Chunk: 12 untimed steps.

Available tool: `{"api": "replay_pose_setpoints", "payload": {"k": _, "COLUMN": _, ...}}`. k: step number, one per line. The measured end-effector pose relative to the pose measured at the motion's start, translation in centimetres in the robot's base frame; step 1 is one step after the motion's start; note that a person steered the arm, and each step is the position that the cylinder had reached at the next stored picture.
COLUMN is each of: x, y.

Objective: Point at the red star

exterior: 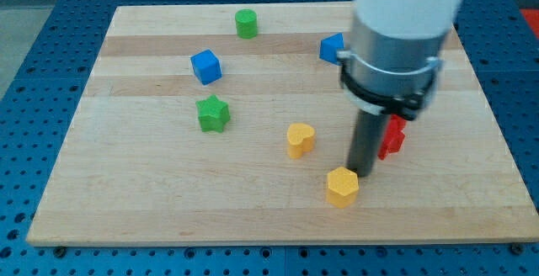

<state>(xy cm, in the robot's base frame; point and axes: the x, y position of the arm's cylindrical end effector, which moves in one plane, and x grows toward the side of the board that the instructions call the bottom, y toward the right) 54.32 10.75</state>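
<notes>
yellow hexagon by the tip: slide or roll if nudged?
Probably slides: the yellow hexagon sits flat on the board on a broad face. It looks small and rigid, so likely light. My tip sits just off its upper-right edge, so an off-centre push may spin it.

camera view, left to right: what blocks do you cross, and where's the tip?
Blue cube → green star → green cylinder → yellow heart → yellow hexagon → my tip, just above-right of the hexagon → red block, partly hidden.
</notes>
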Motion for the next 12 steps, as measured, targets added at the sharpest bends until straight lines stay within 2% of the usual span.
{"api": "replay_pose_setpoints", "payload": {"k": 1, "x": 5.5, "y": -2.0}}
{"api": "replay_pose_setpoints", "payload": {"k": 2, "x": 6.5, "y": -1.9}}
{"api": "replay_pose_setpoints", "payload": {"k": 3, "x": 5.3, "y": -3.5}}
{"api": "replay_pose_setpoints", "payload": {"k": 4, "x": 7.4, "y": -4.6}}
{"api": "replay_pose_setpoints", "payload": {"k": 5, "x": 6.0, "y": -5.0}}
{"api": "replay_pose_setpoints", "payload": {"k": 7, "x": 1.1, "y": -2.2}}
{"api": "replay_pose_setpoints", "payload": {"k": 8, "x": 6.9, "y": -2.7}}
{"api": "replay_pose_setpoints", "payload": {"k": 9, "x": 7.4, "y": -7.5}}
{"api": "replay_pose_setpoints", "payload": {"k": 10, "x": 4.7, "y": -7.6}}
{"api": "replay_pose_setpoints", "payload": {"k": 11, "x": -0.5, "y": -4.4}}
{"api": "replay_pose_setpoints", "payload": {"k": 12, "x": -1.9, "y": -3.1}}
